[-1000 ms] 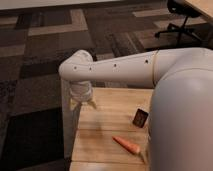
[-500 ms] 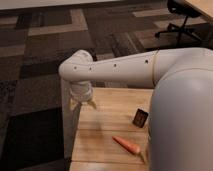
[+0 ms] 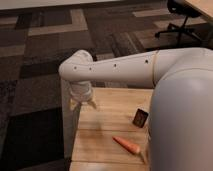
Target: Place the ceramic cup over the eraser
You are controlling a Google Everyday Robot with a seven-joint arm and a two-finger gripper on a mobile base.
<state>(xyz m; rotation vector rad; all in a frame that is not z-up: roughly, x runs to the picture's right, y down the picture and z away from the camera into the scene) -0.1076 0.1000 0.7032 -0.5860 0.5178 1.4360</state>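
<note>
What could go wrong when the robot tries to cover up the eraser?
1. The gripper hangs at the left edge of the table, far from the eraser. Anything dropped there might fall to the floor.
2. The eraser sits right beside the robot's big white arm, which could bump it.
3. The carrot lies close by and might get in the way.

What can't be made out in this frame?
Ceramic cup: camera view, cannot be seen.
Table's right part: camera view, hidden by the robot's body.
Eraser: camera view, too blurred to show its markings.
</note>
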